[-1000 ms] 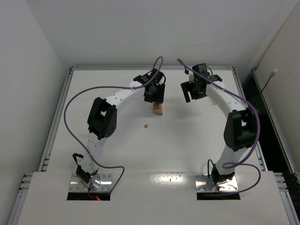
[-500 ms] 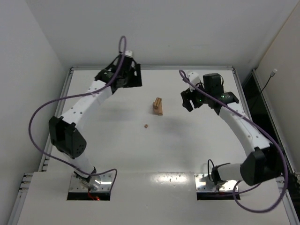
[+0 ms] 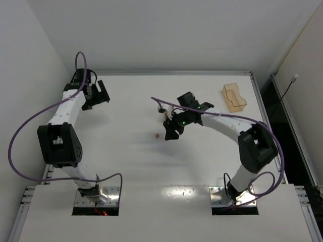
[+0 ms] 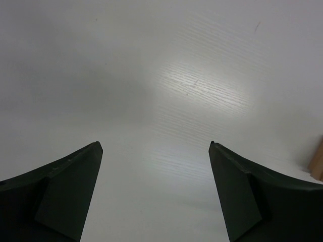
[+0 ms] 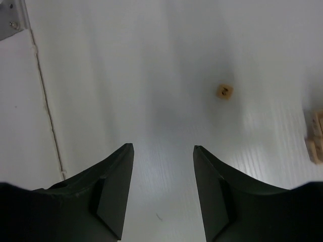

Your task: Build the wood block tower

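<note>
Left gripper [image 3: 97,100] sat over the counter [image 3: 126,161] near the far left corner, close to the left edge. Fingers were spread wide; the left wrist view [image 4: 155,146] showed only bare white surface between them, nothing held.

Right gripper [image 3: 169,132] hung over the middle of the counter, its arm reaching across from the right side. Fingers [image 5: 108,201] were parted with a clear gap, and the right wrist view [image 5: 163,146] showed only counter in that gap. Nothing gripped.

Tower [image 5: 315,136]: only a sliver showed at the right margin of the right wrist view, light-tan bars stacked one on another, standing on the counter off to one side of the right gripper and apart from its fingers. From above the right arm covered that spot, so the number of layers could not be told.

Small tan cube [image 3: 157,135] lay alone on the counter near the centre, just beside the right gripper on the left-edge side. In the right wrist view [image 5: 224,91] it sat ahead of the fingertips, not touching them, dark marks on its upper face.

Translucent tan tray [image 3: 234,97] rested near the far right corner, well apart from both grippers.
</note>
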Controlling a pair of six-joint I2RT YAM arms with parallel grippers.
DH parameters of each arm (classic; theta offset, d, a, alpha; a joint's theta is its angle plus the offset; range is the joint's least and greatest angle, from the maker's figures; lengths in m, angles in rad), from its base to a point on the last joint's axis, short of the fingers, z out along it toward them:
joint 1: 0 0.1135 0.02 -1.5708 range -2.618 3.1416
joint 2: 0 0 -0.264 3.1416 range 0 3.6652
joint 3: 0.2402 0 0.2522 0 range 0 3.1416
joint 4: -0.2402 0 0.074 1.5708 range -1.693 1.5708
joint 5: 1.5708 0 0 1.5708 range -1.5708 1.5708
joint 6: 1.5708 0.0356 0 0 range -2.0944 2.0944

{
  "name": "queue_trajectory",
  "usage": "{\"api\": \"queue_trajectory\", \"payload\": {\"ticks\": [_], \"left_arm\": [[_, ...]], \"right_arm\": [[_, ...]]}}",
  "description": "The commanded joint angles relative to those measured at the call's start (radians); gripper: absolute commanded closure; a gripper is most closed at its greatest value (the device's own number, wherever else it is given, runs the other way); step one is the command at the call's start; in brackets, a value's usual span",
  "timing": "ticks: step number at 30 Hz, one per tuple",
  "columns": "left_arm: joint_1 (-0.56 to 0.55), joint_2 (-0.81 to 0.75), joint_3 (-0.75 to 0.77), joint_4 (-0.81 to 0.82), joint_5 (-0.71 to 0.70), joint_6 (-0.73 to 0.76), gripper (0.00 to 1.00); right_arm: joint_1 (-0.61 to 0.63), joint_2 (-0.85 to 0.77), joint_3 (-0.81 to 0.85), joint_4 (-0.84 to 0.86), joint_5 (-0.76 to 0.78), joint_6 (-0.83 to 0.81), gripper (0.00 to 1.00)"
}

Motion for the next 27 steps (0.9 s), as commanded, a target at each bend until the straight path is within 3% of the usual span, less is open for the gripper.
{"api": "queue_trajectory", "payload": {"ticks": [1, 13, 27], "left_arm": [[0.008, 0.004, -0.016, 0.04, 0.1, 0.025, 0.15], [0.017, 0.062, -0.006, 0.049, 0.137, 0.025, 0.15], [0.026, 0.083, 0.015, 0.049, 0.164, 0.016, 0.15]], "right_arm": [[0.067, 0.033, 0.092, 0.119, 0.015, 0.016, 0.53], [0.177, 0.251, 0.216, 0.184, 0.472, 0.243, 0.59], [0.197, 0.385, 0.346, 0.084, 0.537, 0.267, 0.59]]}}
